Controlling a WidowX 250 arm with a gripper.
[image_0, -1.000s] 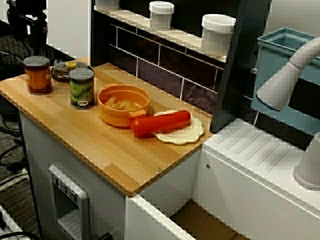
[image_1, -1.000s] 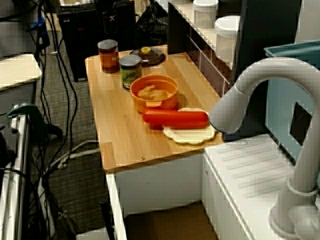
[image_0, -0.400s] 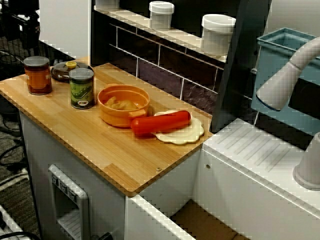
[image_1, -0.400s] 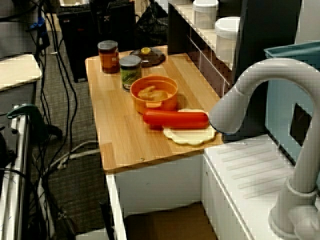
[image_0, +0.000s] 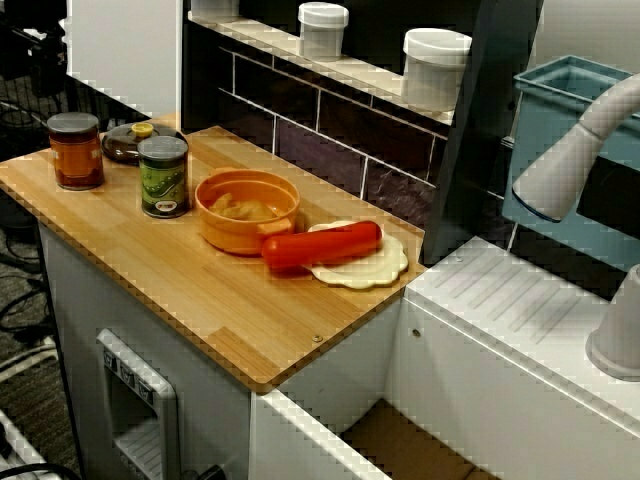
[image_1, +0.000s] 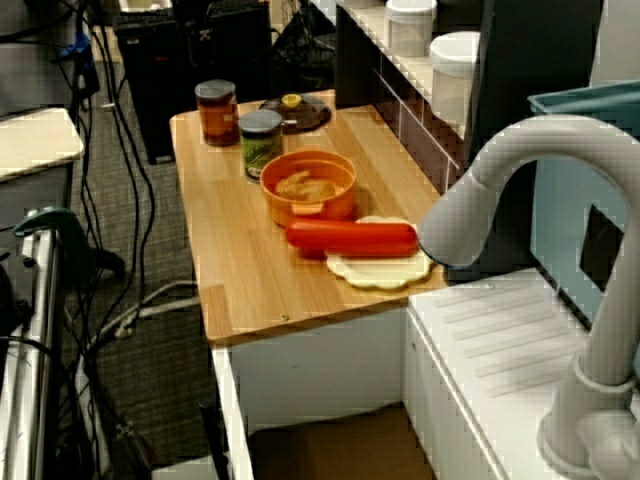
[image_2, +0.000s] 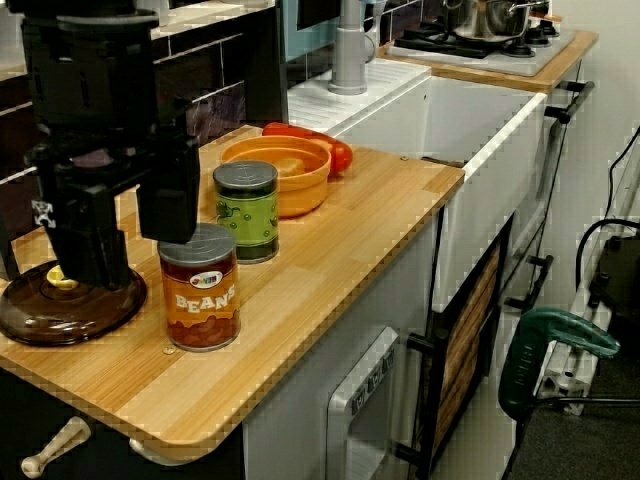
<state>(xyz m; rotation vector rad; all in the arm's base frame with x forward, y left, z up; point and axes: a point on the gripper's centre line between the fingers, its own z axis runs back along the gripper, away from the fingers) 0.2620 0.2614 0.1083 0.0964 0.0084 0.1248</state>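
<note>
In the view from the counter's end, my black gripper (image_2: 130, 250) hangs open just in front of a red beans can (image_2: 200, 290) and above a brown lid with a yellow knob (image_2: 70, 300). Nothing is between its fingers. A green can (image_2: 246, 210) stands right of the beans can, with an orange bowl of food (image_2: 290, 170) beyond it. In the front view, a red sausage (image_0: 322, 246) rests across a cream scalloped plate (image_0: 365, 268) beside the bowl (image_0: 247, 210). The sink-side view shows the same row: beans can (image_1: 216, 112), green can (image_1: 260, 142), bowl (image_1: 308, 187), sausage (image_1: 352, 237).
A white sink unit (image_0: 520, 310) with a grey faucet (image_1: 500, 180) adjoins the wooden counter (image_0: 200, 300). White jars (image_0: 435, 65) stand on the back shelf and a teal bin (image_0: 570, 90) sits beyond. A stove with a pot (image_2: 490, 20) is farther along.
In the front view, the dark shape at the top left has shifted left, uncovering more of the white panel. The cans, bowl, sausage and plate have not moved.
</note>
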